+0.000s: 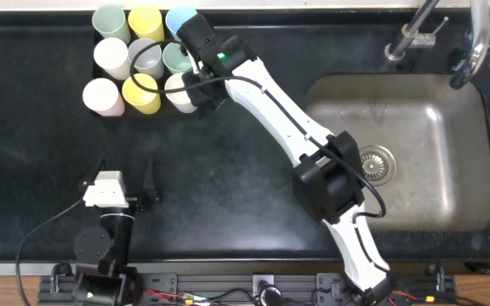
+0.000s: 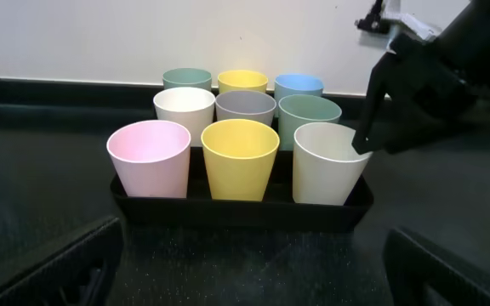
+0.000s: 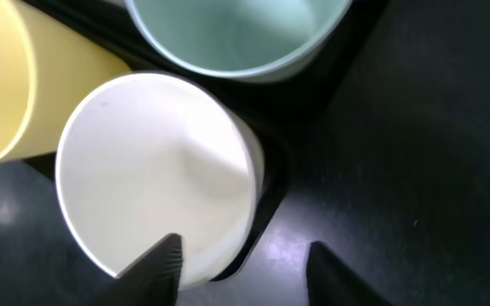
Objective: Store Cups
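A black tray [image 2: 236, 212] holds several cups in three rows. Its front row is a pink cup [image 2: 150, 157], a yellow cup [image 2: 239, 157] and a white cup [image 2: 326, 166] at the right corner. My right gripper [image 3: 241, 268] is open at that white cup [image 3: 156, 170], one finger over the cup's mouth and the other outside its wall. From above, the right gripper [image 1: 192, 89] sits at the tray's near right corner. My left gripper [image 1: 126, 177] is held open and empty above the counter in front of the tray.
A steel sink [image 1: 398, 144] with a faucet [image 1: 415, 34] lies to the right of the black counter. The right arm [image 1: 287, 119] stretches diagonally across the middle. A wall edge runs behind the tray.
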